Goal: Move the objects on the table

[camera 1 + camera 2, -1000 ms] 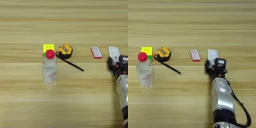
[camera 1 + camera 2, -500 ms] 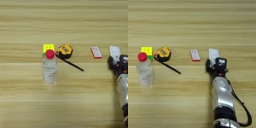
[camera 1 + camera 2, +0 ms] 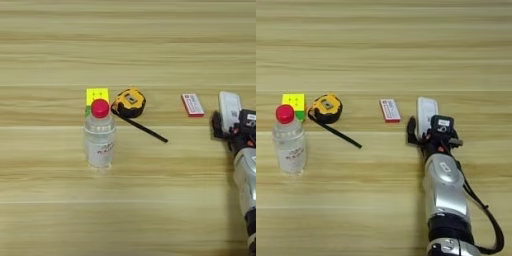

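**Right arm reaching up from the bottom edge**

The silver forearm [image 3: 445, 192] rises from the lower right, a black cable looping beside it. The right gripper [image 3: 423, 131] points away from the robot, its black fingers [image 3: 411, 132] low over the table.

The table [image 3: 60, 210] is made of smooth, light wood with long grain lines. The bottle [image 3: 289, 147] is seen to be clear plastic. The forearm [image 3: 445, 187] is covered in shiny silver metal.
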You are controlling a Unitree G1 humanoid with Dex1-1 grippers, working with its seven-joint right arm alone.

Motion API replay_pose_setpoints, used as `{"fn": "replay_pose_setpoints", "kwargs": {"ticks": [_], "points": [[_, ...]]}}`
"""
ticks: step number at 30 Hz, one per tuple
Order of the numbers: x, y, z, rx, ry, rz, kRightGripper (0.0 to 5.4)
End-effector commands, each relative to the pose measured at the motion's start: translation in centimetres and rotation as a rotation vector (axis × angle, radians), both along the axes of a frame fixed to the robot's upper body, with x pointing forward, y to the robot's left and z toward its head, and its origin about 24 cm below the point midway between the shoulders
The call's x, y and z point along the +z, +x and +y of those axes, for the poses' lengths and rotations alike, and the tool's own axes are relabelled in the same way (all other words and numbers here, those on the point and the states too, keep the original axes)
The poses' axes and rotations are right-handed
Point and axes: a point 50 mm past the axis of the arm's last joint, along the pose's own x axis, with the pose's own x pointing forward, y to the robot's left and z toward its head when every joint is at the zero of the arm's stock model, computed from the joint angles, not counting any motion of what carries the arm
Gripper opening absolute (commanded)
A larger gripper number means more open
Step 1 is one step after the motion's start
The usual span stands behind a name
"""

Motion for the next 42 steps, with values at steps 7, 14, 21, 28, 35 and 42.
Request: {"fn": "replay_pose_setpoints", "kwargs": {"ticks": [7, 14, 21, 28, 35, 42], "points": [[5.9, 1.2, 2.2, 0.080, -0.091, -0.225, 5.34], [7.2, 1.5, 4.2, 0.155, -0.097, -0.253, 5.34], [7.2, 3.0, 5.9, 0.225, -0.076, -0.227, 5.34], [6.3, 4.2, 6.3, 0.239, -0.047, -0.191, 5.34], [5.3, 5.0, 6.6, 0.257, -0.053, -0.142, 5.34], [4.2, 5.2, 7.0, 0.270, -0.054, -0.100, 5.34]]}}
